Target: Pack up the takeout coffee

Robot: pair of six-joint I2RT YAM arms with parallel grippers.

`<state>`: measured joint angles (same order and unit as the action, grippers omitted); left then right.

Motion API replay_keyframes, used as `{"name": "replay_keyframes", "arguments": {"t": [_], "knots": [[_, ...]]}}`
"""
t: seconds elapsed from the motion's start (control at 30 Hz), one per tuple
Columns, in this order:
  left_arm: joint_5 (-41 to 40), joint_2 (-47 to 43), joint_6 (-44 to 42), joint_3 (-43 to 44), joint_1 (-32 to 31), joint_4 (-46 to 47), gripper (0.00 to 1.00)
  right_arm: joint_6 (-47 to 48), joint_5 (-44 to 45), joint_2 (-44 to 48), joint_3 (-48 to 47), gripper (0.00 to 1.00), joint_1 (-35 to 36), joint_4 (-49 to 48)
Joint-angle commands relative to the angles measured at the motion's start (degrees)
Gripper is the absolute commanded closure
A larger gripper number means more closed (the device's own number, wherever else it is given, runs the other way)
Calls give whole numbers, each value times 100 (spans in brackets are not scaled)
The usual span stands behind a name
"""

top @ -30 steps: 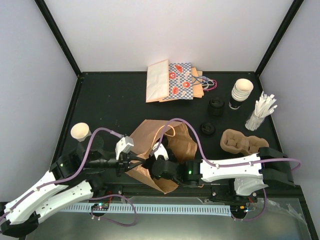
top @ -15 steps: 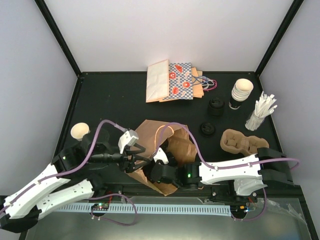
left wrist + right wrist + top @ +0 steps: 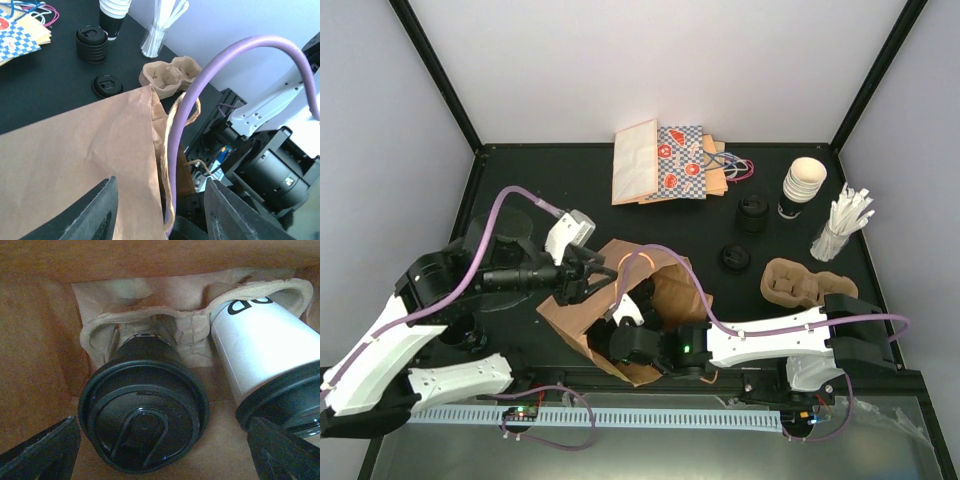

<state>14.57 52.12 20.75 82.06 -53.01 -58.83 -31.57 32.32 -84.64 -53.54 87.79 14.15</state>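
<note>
Inside the brown paper bag (image 3: 582,318), the right wrist view shows two takeout coffees in a pulp carrier (image 3: 150,322). One has its black lid (image 3: 142,422) facing me. The other is a cream-white cup (image 3: 260,345) with a black lid, on the right. My right gripper (image 3: 162,455) is open inside the bag, with the left cup's lid between its fingertips (image 3: 40,450), not touching. My left gripper (image 3: 162,215) is open at the bag's mouth, with the bag's wall (image 3: 90,150) and its handle between the jaws. In the top view the left gripper (image 3: 582,278) is at the bag's upper left edge.
Flat paper bags (image 3: 660,165) lie at the back. A cup stack (image 3: 803,185), a lid stack (image 3: 753,213), one loose lid (image 3: 736,257), a holder of white sticks (image 3: 840,225) and spare pulp carriers (image 3: 805,283) stand at the right. A purple cable (image 3: 200,85) arcs over the bag.
My left arm has swung up and away from the near edge, and the bag's mouth has moved with it. The open cup at the left is now hidden behind that arm.
</note>
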Motion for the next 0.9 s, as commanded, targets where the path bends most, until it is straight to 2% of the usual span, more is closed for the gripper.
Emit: {"name": "replay_keyframes", "arguments": {"t": [0.0,0.17,0.3,0.33,0.5,0.63,0.77,0.87], "knots": [[-35,316,-158,348,-25,-371,55,74,116,-29,-183,6,32,-69],[-194,512,-179,339,-20,-333,66,73,104,-17,-224,7,30,-19],[-194,525,-207,357,-16,-209,95,46,65,-43,-249,8,28,15],[-253,532,-203,378,-16,-228,98,35,71,-44,-250,8,25,34],[-879,504,-156,524,-7,-752,98,-95,138,45,-91,8,29,66],[-1100,333,-237,439,35,-861,98,-469,540,183,87,8,-17,530],[-917,419,-616,282,37,-613,98,-667,632,723,387,8,-85,859],[-871,687,-924,227,45,-172,99,-722,356,814,366,13,-58,1251]]}}
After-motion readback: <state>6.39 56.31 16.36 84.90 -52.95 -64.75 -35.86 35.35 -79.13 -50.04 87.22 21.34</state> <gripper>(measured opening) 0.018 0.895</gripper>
